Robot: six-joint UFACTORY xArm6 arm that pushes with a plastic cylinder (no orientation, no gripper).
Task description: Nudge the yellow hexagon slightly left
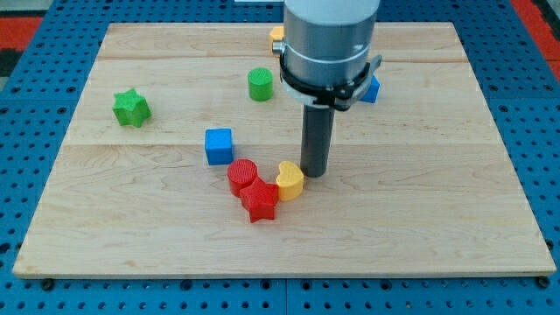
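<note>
Pale wooden board (pixel 420 219), smooth matt grain; blocks look like ridged plastic, perhaps printed; blue pegboard (pixel 26 175) beneath

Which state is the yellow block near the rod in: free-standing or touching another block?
Touching. The yellow block presses against the red star on its left; my tip sits just to its right.

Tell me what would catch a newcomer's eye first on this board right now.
The big grey arm dropping from the view's top stands out first, with my tip set just right of a yellow block near the board's middle. That yellow block sits tight against a red star beside a red cylinder. Apart from them are a blue cube, a green cylinder and, far left, a green star.
</note>
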